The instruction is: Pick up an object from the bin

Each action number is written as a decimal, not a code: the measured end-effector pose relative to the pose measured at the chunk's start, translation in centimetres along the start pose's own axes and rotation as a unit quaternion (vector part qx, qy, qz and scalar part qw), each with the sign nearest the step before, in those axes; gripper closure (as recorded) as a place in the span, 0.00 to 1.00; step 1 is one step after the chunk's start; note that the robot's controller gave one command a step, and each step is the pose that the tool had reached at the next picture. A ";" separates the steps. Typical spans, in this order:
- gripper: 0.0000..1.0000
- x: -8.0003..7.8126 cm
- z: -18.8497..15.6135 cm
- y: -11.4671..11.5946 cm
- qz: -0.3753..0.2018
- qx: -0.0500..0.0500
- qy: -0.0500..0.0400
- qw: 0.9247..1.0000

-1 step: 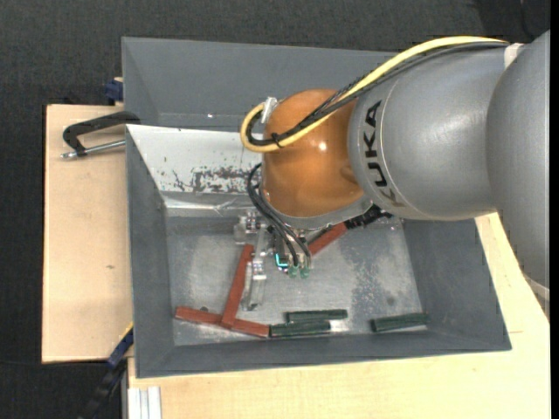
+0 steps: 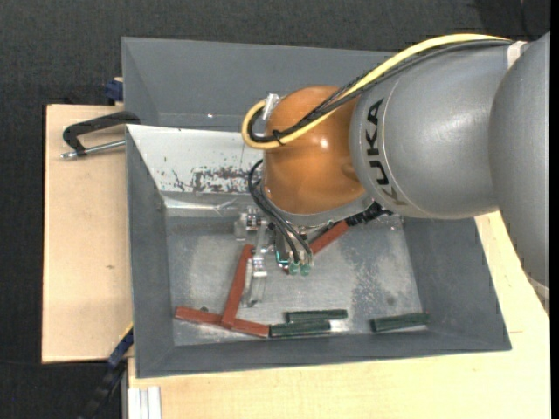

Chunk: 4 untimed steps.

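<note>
The pick looks unfinished: the hand (image 2: 256,285) is down in the bin (image 2: 144,260), just beside a slanted red stick (image 2: 235,291) near the middle of the floor, nothing looks lifted, and I cannot tell whether the hand is open or closed.

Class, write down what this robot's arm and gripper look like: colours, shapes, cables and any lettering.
The arm is a thick, rounded, glossy grey tube with black lettering near its wrist. A smooth orange dome-shaped cover caps the wrist. A yellow cable and a black one loop over it. The gripper below is small, silvery metal with dark wires.
</note>
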State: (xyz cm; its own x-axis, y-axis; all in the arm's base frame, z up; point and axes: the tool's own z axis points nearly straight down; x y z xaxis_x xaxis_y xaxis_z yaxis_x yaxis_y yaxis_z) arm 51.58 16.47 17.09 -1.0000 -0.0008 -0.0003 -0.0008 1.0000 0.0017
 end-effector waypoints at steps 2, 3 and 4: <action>0.00 0.7 9.8 0.9 -0.182 0.001 0.001 0.983; 1.00 -1.1 10.0 -2.3 -0.247 0.000 -0.001 0.969; 1.00 -1.1 10.0 -2.3 -0.248 0.000 -0.001 0.969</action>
State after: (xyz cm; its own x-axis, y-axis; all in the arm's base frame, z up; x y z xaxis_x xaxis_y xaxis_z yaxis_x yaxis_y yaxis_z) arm 52.72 14.21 7.07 -0.8769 -0.4806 -0.0037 -0.4806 0.8769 0.0010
